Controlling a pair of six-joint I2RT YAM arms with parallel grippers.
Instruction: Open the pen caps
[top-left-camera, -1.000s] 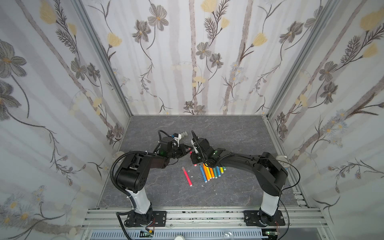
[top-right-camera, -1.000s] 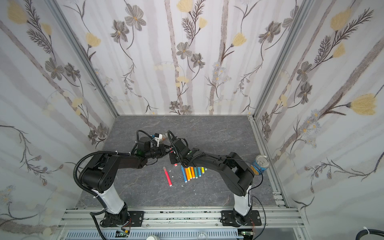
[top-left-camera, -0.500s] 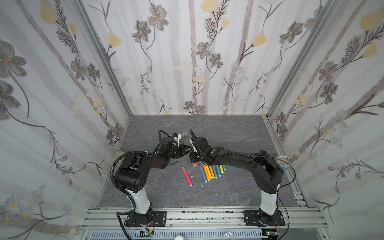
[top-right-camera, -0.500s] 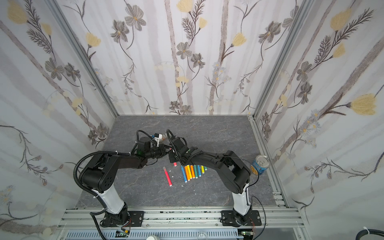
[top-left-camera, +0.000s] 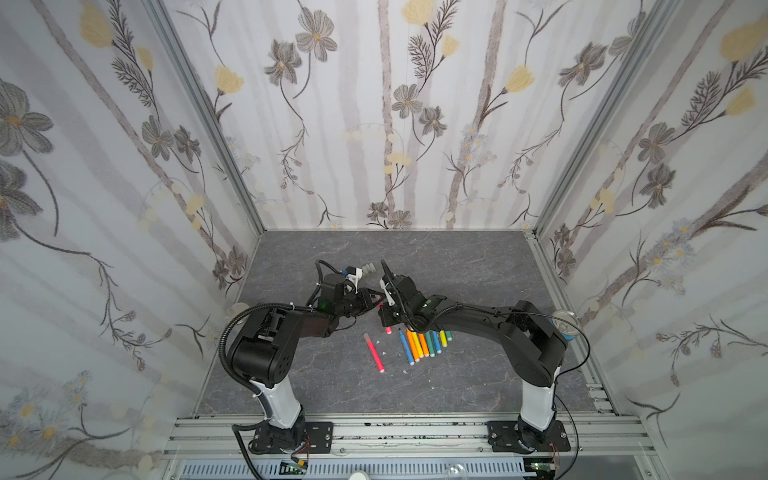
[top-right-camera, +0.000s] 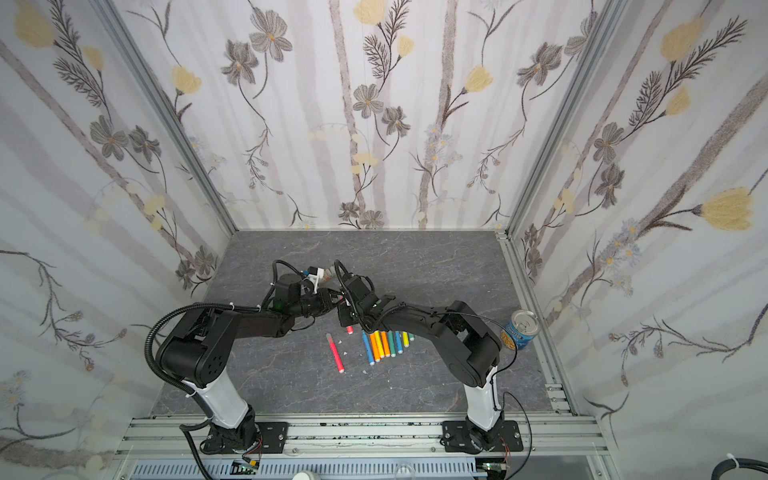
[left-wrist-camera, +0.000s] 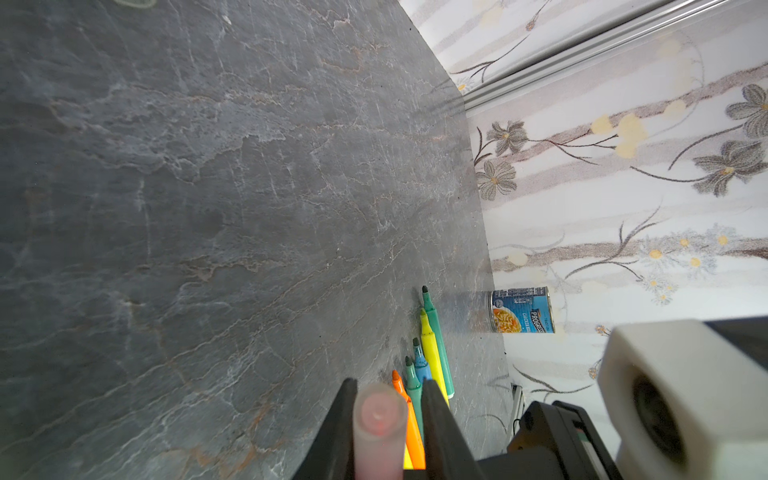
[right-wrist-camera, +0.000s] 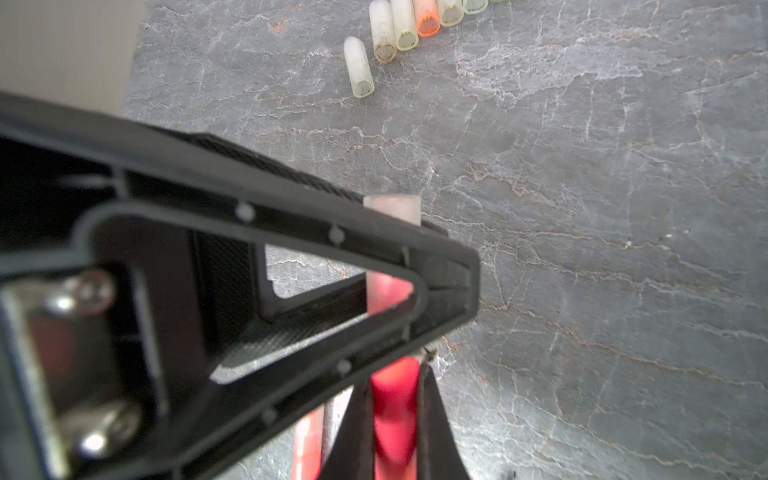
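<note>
Above the middle of the table my two grippers meet on one red pen. My right gripper is shut on its red barrel. The pen's translucent pinkish cap sits between the jaws of my left gripper, which stand slightly apart, with a narrow gap on one side of the cap. In the right wrist view a left finger crosses in front of the cap. In both top views the left gripper and right gripper almost touch.
A row of uncapped pens lies just in front of the grippers. A pink pen lies alone to their left. Several loose caps lie in a row behind. A soup can stands at the right wall.
The right gripper has moved in a little toward the left one and closed on the red barrel. The left jaws have eased apart slightly around the cap.
</note>
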